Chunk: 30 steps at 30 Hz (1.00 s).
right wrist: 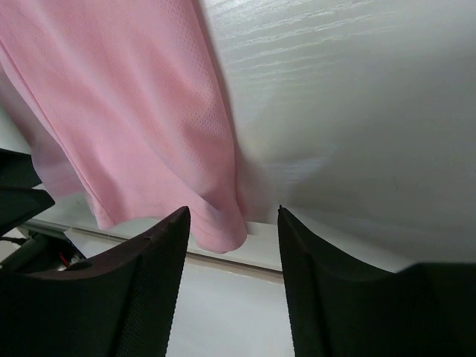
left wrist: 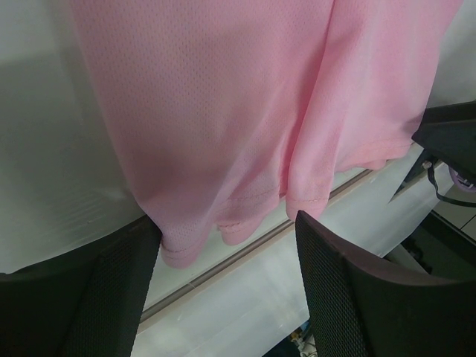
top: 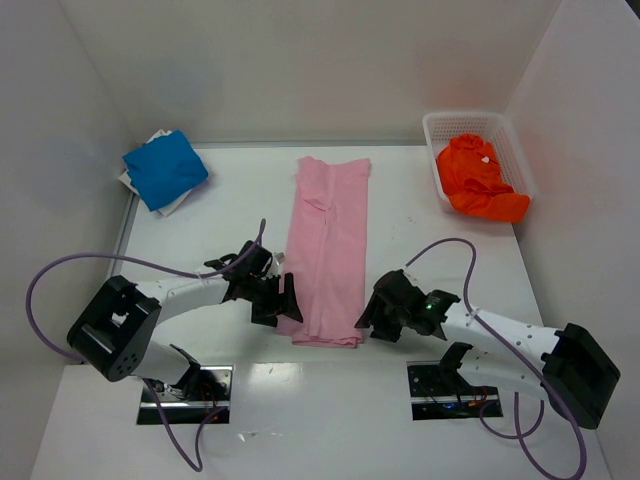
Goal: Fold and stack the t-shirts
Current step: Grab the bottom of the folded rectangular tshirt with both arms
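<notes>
Top external: you're seeing the pink t-shirt [top: 328,250] lying flat.
Left gripper [top: 283,301] and right gripper [top: 366,317] are sitting wide at its near hem corners.

We see the table [top: 400,200] under even, diffuse overhead light, bright from above, with only soft shadows beneath the arms [top: 190,290]; the white walls [top: 300,60] look faintly washed out. In the wrist views the shirt [left wrist: 223,111] is sharp enough to show its mesh weave, while the dark fingers [left wrist: 349,297] sit close, underlit and soft-edged. A pale sheen streaks the tabletop in the right wrist view.
</notes>
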Tool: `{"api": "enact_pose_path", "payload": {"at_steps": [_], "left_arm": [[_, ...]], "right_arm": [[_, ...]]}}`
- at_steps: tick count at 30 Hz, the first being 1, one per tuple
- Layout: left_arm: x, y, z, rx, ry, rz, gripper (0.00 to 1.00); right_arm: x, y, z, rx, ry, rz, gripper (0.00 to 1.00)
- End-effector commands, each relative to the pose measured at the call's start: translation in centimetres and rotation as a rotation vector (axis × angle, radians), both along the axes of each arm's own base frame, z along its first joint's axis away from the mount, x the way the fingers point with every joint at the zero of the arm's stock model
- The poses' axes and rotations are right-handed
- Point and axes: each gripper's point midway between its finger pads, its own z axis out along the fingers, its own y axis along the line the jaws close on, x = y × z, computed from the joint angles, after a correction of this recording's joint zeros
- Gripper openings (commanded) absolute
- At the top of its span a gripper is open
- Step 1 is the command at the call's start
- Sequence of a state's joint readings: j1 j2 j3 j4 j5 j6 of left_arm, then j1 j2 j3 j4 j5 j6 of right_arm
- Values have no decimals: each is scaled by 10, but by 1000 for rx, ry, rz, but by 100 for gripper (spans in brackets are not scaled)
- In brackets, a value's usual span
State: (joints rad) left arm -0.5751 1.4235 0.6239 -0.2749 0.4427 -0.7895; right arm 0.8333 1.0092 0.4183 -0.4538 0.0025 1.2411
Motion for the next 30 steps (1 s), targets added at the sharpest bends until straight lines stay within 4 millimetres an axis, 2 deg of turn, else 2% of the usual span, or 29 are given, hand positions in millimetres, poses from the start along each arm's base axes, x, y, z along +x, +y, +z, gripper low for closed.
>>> {"api": "enact_pose_path", "payload": {"at_steps": [1, 6, 10, 14, 19, 23, 24, 26, 28, 30], "left_arm": [[-2, 7, -11, 52, 2, -8, 80], [-4, 8, -13, 62, 18, -9, 75], [-3, 9, -14, 69, 13, -5, 71], [-2, 9, -14, 75, 19, 14, 67], [-7, 13, -17, 80, 33, 22, 63], [-11, 15, -22, 90, 54, 30, 49], [-11, 15, -22, 90, 54, 30, 40], [-10, 14, -23, 91, 55, 30, 30], [-10, 14, -23, 91, 55, 30, 15], [-12, 17, -25, 105, 60, 33, 9]], "right_arm": [[4, 13, 5, 72, -18, 7, 58], [6, 17, 1, 63, -13, 28, 59], [10, 21, -1, 62, -19, 36, 49], [10, 24, -2, 69, -14, 41, 35], [11, 27, -6, 71, -3, 46, 25], [12, 28, -6, 66, -6, 54, 13], [10, 26, -7, 57, 4, 54, 9], [11, 22, -10, 35, 6, 35, 1], [11, 19, -6, 29, -1, 29, 1], [12, 16, -2, 25, -16, 21, 1]]}}
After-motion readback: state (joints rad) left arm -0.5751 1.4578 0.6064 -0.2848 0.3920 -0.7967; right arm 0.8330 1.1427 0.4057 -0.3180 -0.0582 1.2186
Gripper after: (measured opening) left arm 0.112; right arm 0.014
